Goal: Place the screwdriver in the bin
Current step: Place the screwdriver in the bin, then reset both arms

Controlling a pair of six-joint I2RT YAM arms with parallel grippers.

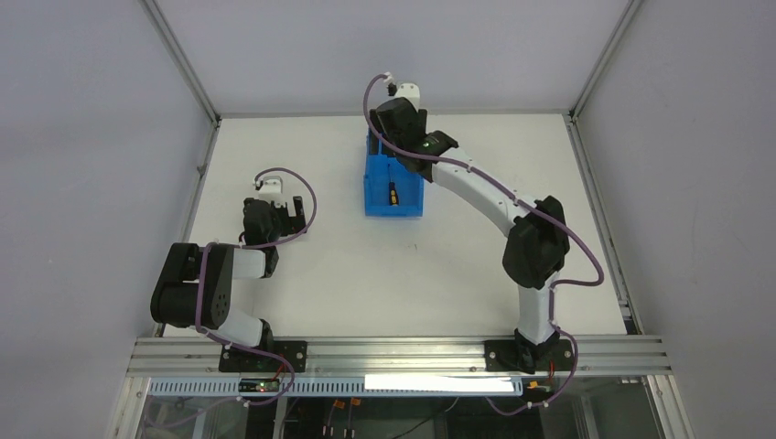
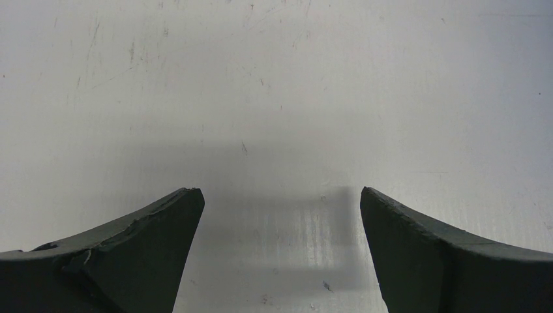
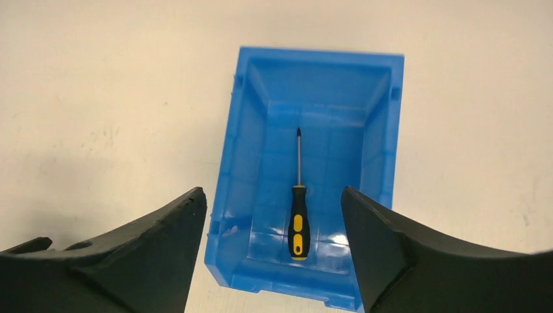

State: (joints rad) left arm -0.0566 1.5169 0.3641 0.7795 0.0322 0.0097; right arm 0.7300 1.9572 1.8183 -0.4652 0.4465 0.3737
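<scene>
The bin (image 3: 319, 78) is bright blue all over. The screwdriver (image 3: 298, 208) has a black handle with yellow-orange patches and a thin silvery shaft. The table (image 1: 302, 274) is white, with tiny grey scratches and specks. The left arm (image 1: 245, 263) and the right arm (image 1: 485, 187) are white with black joints. Purple cables (image 1: 367, 99) run along them. The left gripper (image 2: 279, 195) and the right gripper (image 3: 274, 195) are dark, almost black. The walls (image 1: 91, 137) are grey.
</scene>
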